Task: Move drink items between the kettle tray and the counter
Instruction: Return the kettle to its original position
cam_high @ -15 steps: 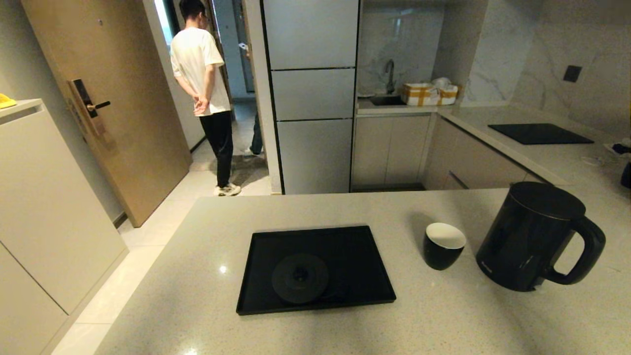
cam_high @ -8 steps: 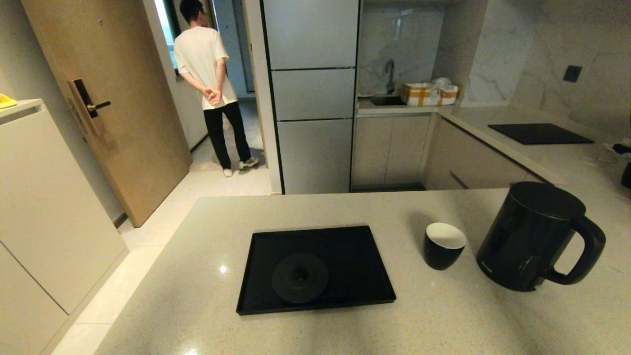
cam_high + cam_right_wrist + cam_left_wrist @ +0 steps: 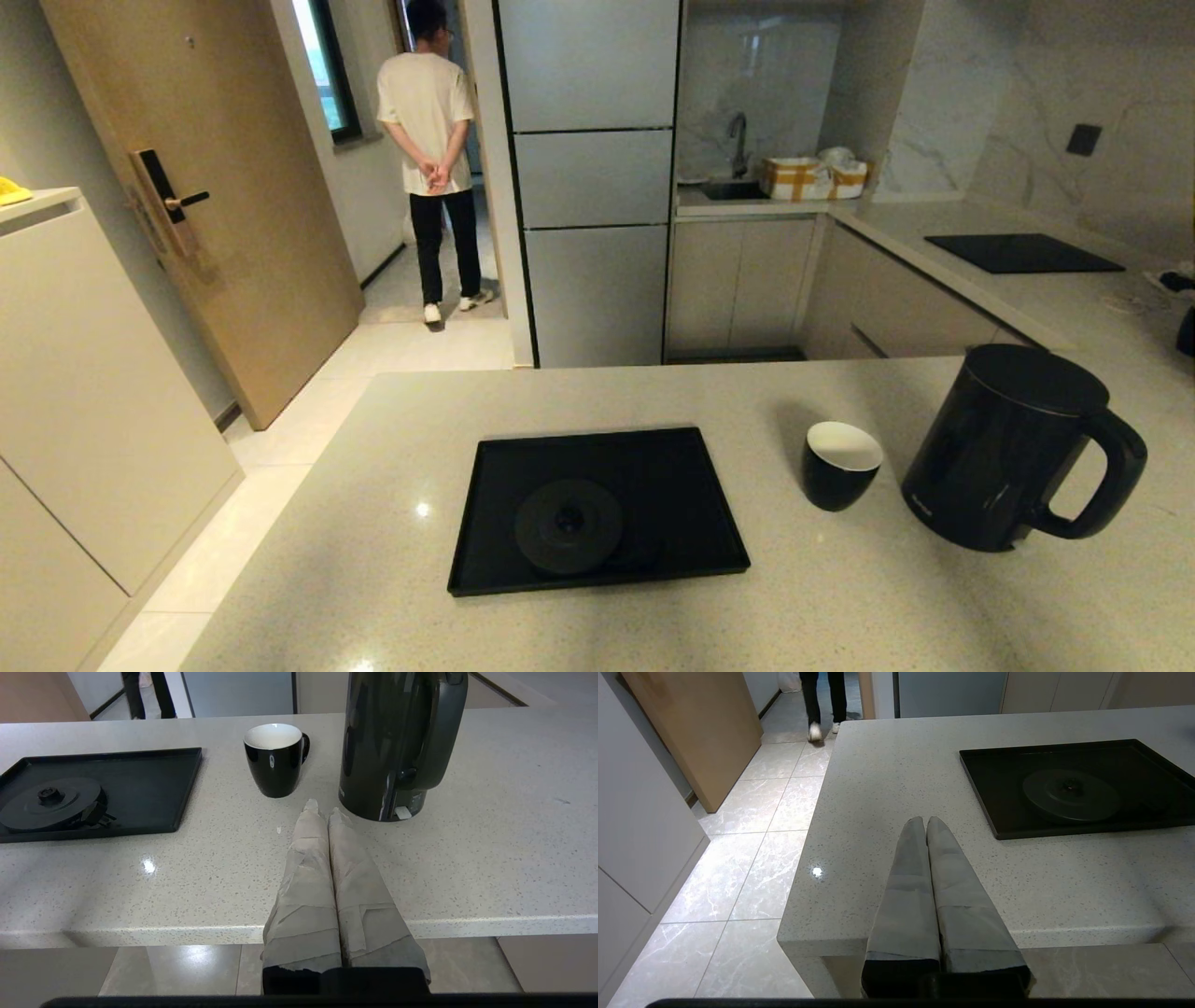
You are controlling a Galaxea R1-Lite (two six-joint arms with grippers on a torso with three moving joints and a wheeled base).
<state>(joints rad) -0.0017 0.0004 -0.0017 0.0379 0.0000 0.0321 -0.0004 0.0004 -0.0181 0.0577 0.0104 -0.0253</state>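
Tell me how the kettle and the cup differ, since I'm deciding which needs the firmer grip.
The kettle is much taller and wider than the cup. The kettle is closed by a flat lid; the cup is open, showing a white inside. The kettle's big loop handle faces the robot's right; the cup shows only a small handle in the right wrist view. Both are glossy black, upright, and stand on the counter, off the tray.

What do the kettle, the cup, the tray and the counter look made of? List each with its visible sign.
Kettle: dark glossy shell, plastic or coated metal; the reflections streaking its side leave that open.
Cup: likely glazed ceramic; shiny black outside, white inside.
Tray: matte black, probably plastic; hardly any shine.
Counter: polished speckled stone or composite; lamp glints show on it.
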